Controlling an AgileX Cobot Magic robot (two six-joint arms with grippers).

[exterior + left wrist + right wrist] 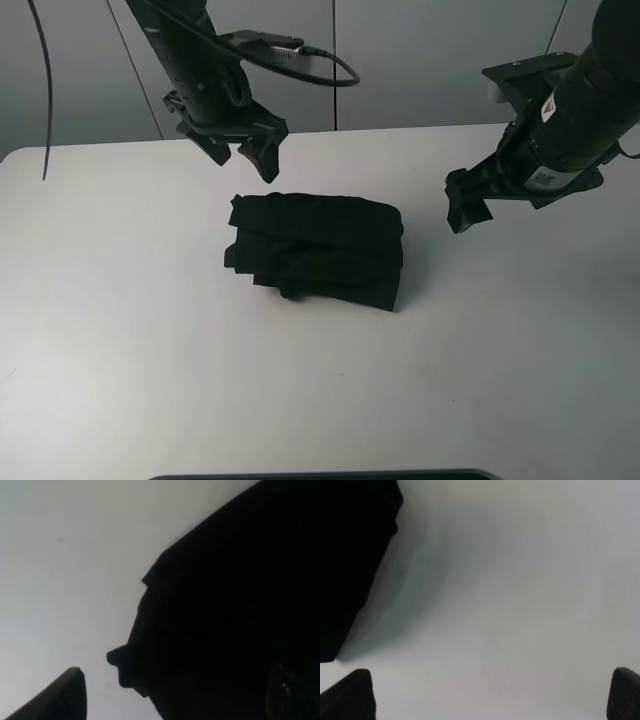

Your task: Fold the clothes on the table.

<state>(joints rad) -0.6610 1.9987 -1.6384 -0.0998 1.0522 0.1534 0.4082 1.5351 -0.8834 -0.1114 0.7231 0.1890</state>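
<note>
Exterior high view: white table seen from above, with a black T-shirt lying near its middle, already folded into a compact, layered rectangle; printed characters not visible.
Shirt edges: long sides fairly straight; end toward the left arm ragged, with loose flaps sticking out.
Left gripper: hovering above the table just beyond the shirt's far left corner, fingers spread apart, nothing between them, not touching the cloth.
Right gripper: hovering to the shirt's right, near but apart from it; looks released and empty, though its fingers overlap from this angle.
Left wrist view: dark, out of focus; black cloth filling most of the picture against the white tabletop, one fingertip in a corner, clear of the cloth.
Right wrist view: two fingertips wide apart, bare table between them; corner of the shirt off to one side.
Task progress, as a judgement: folding appears nearly or fully done; perhaps only tidying of the ragged end remaining.
Handling, as a judgement: light, soft, limp cotton; no stiffness, so layers likely to slide or unfold if lifted by one point.
Where to take hold: at corners or along a folded edge, pinching all layers together, ideally with both grippers at once.
</note>
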